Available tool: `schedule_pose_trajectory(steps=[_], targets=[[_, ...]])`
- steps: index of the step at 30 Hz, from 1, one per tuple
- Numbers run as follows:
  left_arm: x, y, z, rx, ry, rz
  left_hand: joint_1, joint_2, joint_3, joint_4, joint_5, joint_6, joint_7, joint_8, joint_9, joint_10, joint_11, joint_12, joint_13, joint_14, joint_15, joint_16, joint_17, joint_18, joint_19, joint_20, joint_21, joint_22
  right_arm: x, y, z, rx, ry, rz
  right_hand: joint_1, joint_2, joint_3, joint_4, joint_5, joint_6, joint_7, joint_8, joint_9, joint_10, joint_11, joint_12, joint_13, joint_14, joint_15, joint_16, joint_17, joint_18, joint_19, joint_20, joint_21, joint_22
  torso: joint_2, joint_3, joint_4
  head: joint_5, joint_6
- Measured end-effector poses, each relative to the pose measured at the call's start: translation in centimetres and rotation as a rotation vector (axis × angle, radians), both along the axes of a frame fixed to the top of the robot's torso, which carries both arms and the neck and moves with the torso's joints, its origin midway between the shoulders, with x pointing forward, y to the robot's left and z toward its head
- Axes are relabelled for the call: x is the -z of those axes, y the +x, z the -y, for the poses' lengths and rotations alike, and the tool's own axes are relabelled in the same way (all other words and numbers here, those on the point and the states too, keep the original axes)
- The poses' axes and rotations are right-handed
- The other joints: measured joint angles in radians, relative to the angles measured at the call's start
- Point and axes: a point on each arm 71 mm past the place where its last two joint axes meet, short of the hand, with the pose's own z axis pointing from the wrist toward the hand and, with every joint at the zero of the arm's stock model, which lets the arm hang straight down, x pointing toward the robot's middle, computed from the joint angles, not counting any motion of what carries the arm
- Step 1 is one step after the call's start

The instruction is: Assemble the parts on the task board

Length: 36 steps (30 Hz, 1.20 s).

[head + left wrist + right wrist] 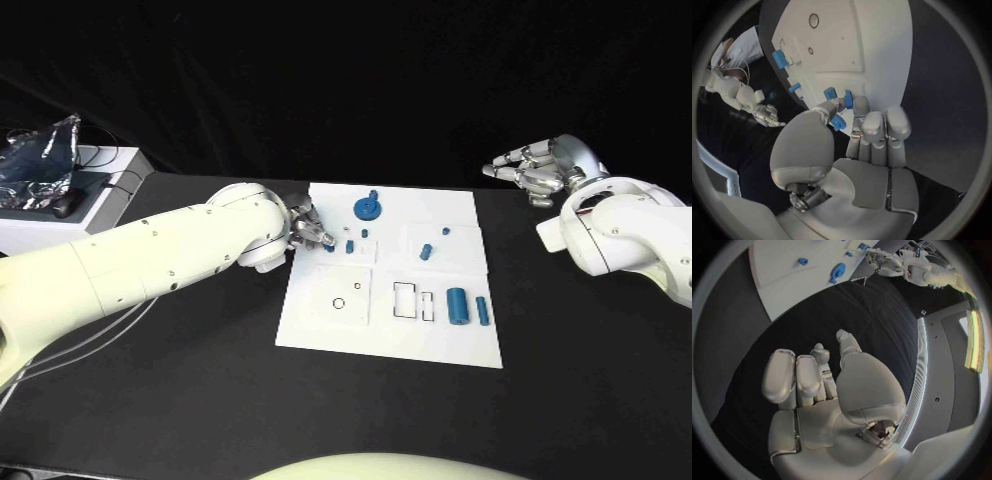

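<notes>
We saw the white rectangular task board (387, 335) lying flat in the middle of the black tabletop (188, 400). Several small blue parts sat on it: a blue wheel-shaped part (369, 208) near the far edge, a small blue peg (427, 252) further in, and two blue cylinders (467, 306) lying side by side toward the near right corner, next to rectangular outlines drawn on the board.

The left hand (306, 230) was at the board's left edge, toward the far end. In the left wrist view its fingers (873, 125) were held close together and reached to the board's edge, where a small blue block (838, 122) sat right at the fingertips, between the thumb and the other fingers. We could not tell for certain whether that block was pinched or only touched. Other small blue pieces (780, 59) stood further along the board in that same view.

The right hand (537, 170) was off the board, well apart from it, above the tabletop beyond the board's far right corner. In the right wrist view its fingers (795, 375) were loosely curled but apart, and they held nothing.

At the far left of the tabletop stood a white box (58, 215) with a crumpled clear plastic bag (41, 150) on top of it.
</notes>
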Motion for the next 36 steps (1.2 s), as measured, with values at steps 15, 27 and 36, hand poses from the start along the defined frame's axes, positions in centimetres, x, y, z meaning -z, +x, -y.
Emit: schedule_pose_trajectory(steps=[15,27,36], targets=[[0.0,-0.2,0.2,0.005,0.002,0.009,0.000,0.000,0.003,0.003,-0.003,-0.002,0.002,0.001,0.002,0.002,-0.001,0.000,0.000,0.000,0.000,0.000,0.000,0.000,0.000,0.000,0.000,0.000,0.0,0.0,0.0,0.000,0.000,0.000,0.000,0.000,0.000,0.000,0.000,0.000,0.000,0.000,0.000,0.001,0.001,0.000,0.000,0.000,0.000,0.000,0.000,0.000,0.000,0.000,0.000,0.000,-0.001,0.0000,-0.0001,-0.001,-0.002],[0.6,-1.8,-0.3,0.002,-0.034,0.032,0.000,0.000,0.007,0.007,0.000,0.000,0.000,0.000,0.001,0.005,-0.001,0.000,0.000,0.002,0.002,0.000,0.000,0.000,0.000,0.000,0.002,0.000,0.0,-0.1,0.3,0.004,-0.001,0.000,0.000,0.000,0.000,0.000,0.000,0.000,0.000,0.000,0.000,0.001,0.001,0.000,0.000,0.000,0.000,0.000,0.000,0.000,0.000,0.000,0.000,0.000,-0.001,-0.0007,0.0009,-0.004,-0.005],[1.4,-2.9,-1.5,-0.048,-0.086,0.080,0.000,0.000,0.011,0.011,0.000,0.003,-0.003,-0.001,0.002,0.010,-0.003,0.000,-0.001,0.003,0.003,0.000,-0.001,0.000,0.004,0.003,0.008,0.000,0.0,-0.1,0.5,0.009,-0.002,0.000,0.000,0.000,0.000,0.000,0.000,-0.002,-0.002,0.000,0.000,0.001,0.001,0.000,0.000,0.000,0.000,0.000,0.000,0.000,0.000,0.000,0.000,0.000,-0.003,-0.0002,0.0019,-0.004,-0.007]])
